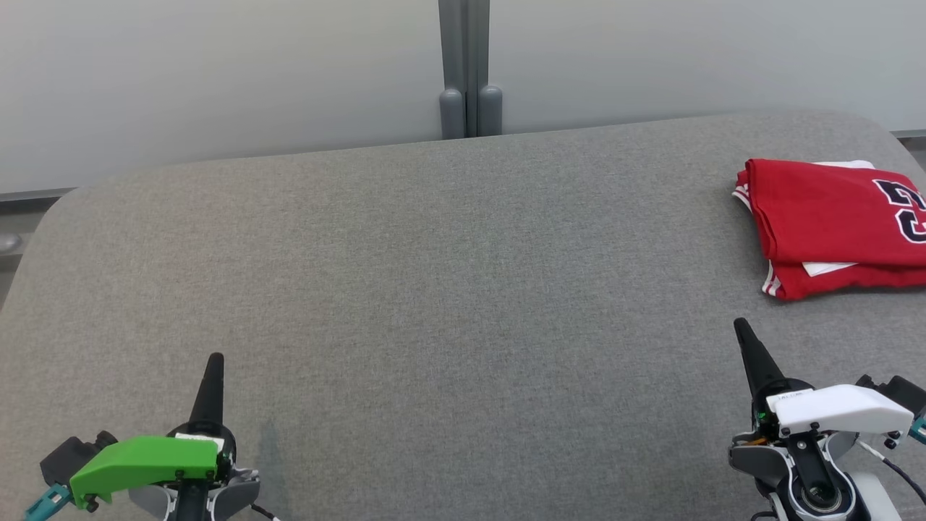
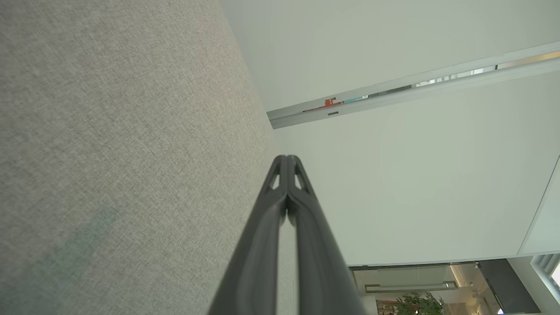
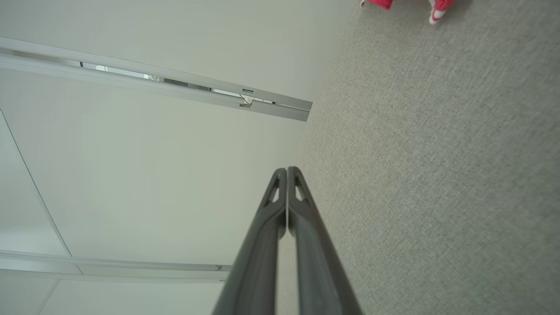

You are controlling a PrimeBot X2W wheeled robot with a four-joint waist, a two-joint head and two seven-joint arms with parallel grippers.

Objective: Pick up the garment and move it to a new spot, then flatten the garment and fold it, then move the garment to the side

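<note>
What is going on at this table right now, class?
Nothing is being handled right now. The red garment lies folded at the right side of the grey table. The left tool and right tool are both shut and empty, near the robot, clear of it. The folding looks done.

The red garment [image 1: 825, 217] runs off the right edge, its number [image 1: 901, 210] cut short

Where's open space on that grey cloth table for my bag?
The grey fabric table is bare across its middle and left, between the left gripper and right gripper. Crowded only far right, by the folded red jersey.
</note>
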